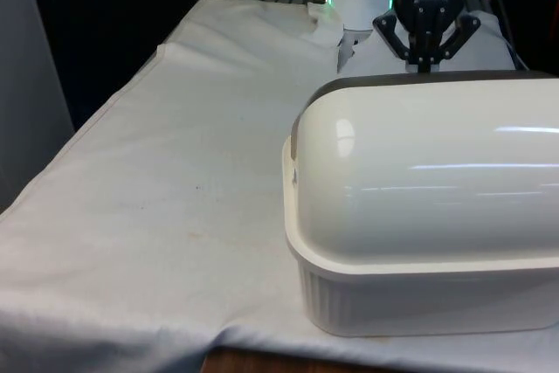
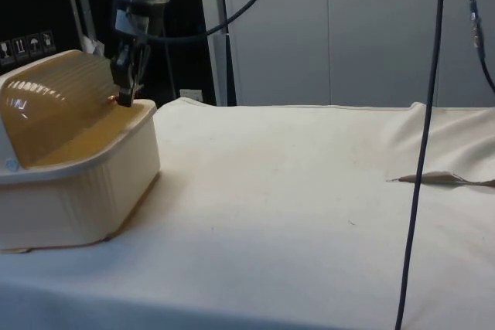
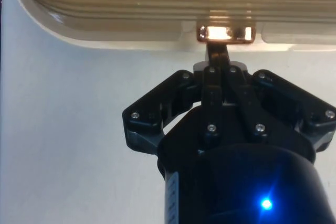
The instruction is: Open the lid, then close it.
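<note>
Bread box (image 1: 419, 251) sits at the near right of the desk (image 1: 175, 198) in the front view, back turned to that camera. Cream base, domed roll lid (image 1: 428, 172) down over it, so judged still closed, opening not yet done. The box's long axis runs left-right across the front view.

Pincer (image 3: 218, 59) is on the far side of the box, just beyond the lid's lower edge. Its fingers are pinched together with tips at the small shiny handle (image 3: 226, 33) on that edge; closed, seemingly gripping the handle, though real clamping is hard to confirm. In the side view the pincer (image 2: 124, 98) points down at the lid edge where it meets the base rim.

Arm comes down from above, wrist near vertical, fingers aimed straight down. Handle lies directly at the fingertips; lid would need to roll up and back over the dome, away from the arm's side.
</note>
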Robot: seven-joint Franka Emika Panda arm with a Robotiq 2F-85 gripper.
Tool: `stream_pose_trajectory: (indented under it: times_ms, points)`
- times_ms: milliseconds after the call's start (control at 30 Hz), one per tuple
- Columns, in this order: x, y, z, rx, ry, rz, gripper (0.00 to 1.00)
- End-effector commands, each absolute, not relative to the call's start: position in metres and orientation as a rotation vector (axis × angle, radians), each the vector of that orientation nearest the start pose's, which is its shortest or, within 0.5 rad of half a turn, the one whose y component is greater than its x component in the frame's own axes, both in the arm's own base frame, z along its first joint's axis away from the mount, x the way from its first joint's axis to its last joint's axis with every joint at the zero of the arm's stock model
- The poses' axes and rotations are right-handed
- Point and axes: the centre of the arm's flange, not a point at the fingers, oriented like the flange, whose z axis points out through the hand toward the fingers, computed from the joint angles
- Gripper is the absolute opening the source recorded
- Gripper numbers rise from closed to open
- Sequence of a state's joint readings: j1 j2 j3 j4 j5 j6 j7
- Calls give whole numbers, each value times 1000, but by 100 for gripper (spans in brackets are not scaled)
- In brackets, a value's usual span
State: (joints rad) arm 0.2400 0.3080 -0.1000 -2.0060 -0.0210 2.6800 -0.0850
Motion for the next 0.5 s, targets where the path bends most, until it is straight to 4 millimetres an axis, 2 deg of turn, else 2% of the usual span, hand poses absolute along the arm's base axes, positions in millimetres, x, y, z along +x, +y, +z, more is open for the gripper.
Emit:
stream_pose_trajectory:
  times_ms: [0,467]
  points:
    - [628,91,345,-3102,-392,-603,0]
    - [637,92,366,-3087,-406,-689,0]
